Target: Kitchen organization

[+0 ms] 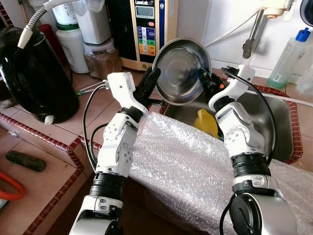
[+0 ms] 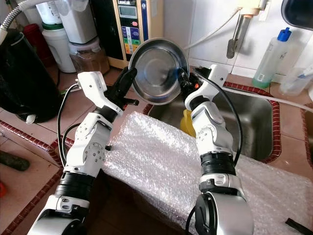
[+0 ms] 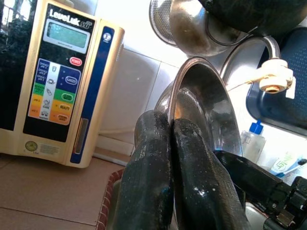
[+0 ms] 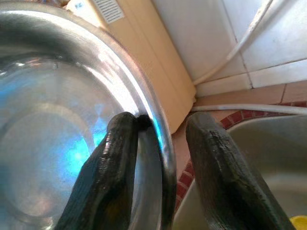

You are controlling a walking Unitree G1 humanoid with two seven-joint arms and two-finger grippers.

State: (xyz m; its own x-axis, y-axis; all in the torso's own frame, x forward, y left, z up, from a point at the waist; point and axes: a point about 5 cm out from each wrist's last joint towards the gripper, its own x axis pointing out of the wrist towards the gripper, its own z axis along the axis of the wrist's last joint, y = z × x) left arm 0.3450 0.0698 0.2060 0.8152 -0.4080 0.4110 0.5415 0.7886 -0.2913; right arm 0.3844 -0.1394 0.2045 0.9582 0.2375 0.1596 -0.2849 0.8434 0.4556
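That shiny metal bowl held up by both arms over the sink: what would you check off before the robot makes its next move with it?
1. Left gripper clamped on the steel bowl rim: ok. The left wrist view shows a finger on each side of the rim, closed tight.
2. Right gripper clamped too: not ok. Its fingers straddle the rim, but the outer one stands off with a gap.
3. Bowl empty: ok, bare inside.
4. Sink below free: not ok. A yellow object lies in it.
5. Faucet clear of the bowl: ok, apart on the robot's right.
6. Bubble wrap secure on the counter edge: cannot tell.
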